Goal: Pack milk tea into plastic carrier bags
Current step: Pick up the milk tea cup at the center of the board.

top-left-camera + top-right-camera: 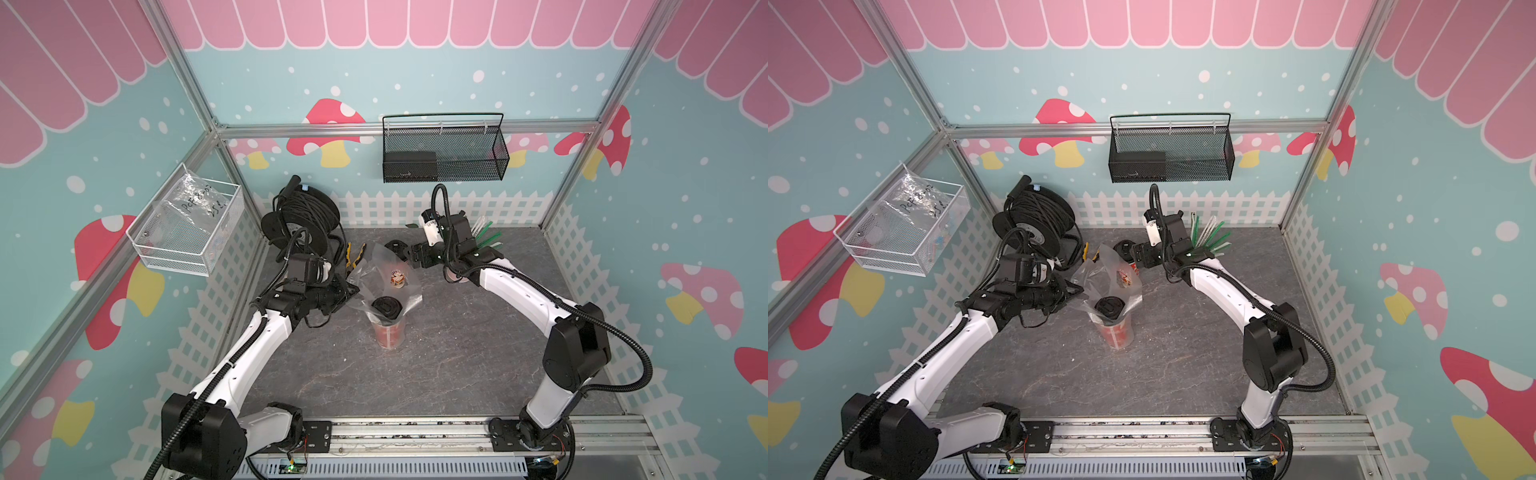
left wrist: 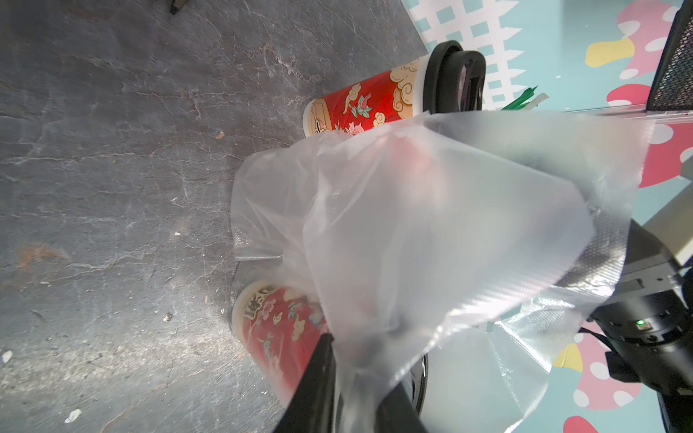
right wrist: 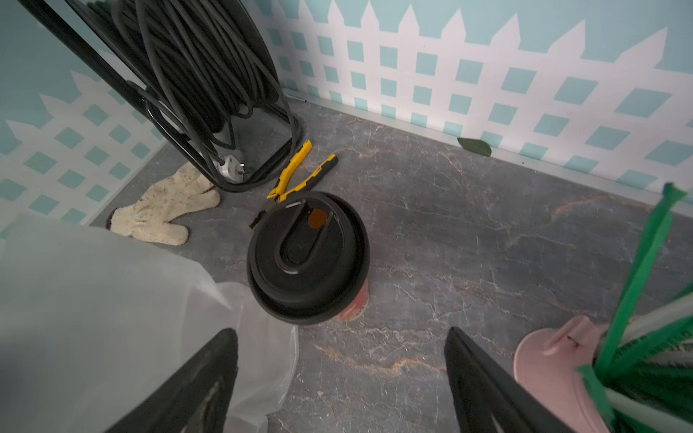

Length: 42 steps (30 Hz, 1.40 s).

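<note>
The plastic carrier bag stands crumpled mid-table, clear and thin. One milk tea cup, red with a black lid, stands in its near end under the film. My left gripper is shut on a fold of the bag beside that cup. The other milk tea cup, red and cream, stands outside behind the bag; its black lid faces my right gripper. That gripper is wide open and holds nothing; film lies against one finger.
A black cable reel, yellow pliers and a knit glove lie at the back left. A pink straw pot with green straws stands by the right wrist. Mesh baskets hang on the back wall and left wall.
</note>
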### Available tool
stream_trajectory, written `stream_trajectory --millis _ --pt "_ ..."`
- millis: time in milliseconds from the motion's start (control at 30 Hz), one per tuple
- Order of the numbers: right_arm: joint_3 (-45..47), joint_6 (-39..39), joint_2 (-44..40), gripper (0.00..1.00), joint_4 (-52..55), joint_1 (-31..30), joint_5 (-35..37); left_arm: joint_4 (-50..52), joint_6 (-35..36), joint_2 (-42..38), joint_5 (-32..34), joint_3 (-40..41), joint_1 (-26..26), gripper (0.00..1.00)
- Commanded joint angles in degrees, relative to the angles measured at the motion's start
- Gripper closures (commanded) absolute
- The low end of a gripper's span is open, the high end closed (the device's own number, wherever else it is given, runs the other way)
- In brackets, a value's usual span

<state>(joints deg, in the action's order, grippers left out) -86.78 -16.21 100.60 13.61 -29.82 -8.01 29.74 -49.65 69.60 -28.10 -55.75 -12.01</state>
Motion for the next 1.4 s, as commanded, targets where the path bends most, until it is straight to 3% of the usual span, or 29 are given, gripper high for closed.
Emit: stream_trajectory --millis 0,333,1367 --pt "-1.66 1.79 2.47 0.08 -1.65 0.07 -3.6 -0.03 0.32 0.18 -0.58 -1.2 0.66 0.82" --pt "-1.82 1.88 6.6 0.0 -7.24 -0.14 -8.57 0.63 0.76 0.53 -0.58 -1.12 1.55 0.87" --pt "-8.85 3.16 17.04 0.0 -7.23 -2.94 -1.59 0.58 1.27 1.41 -1.92 -2.0 2.25 0.91"
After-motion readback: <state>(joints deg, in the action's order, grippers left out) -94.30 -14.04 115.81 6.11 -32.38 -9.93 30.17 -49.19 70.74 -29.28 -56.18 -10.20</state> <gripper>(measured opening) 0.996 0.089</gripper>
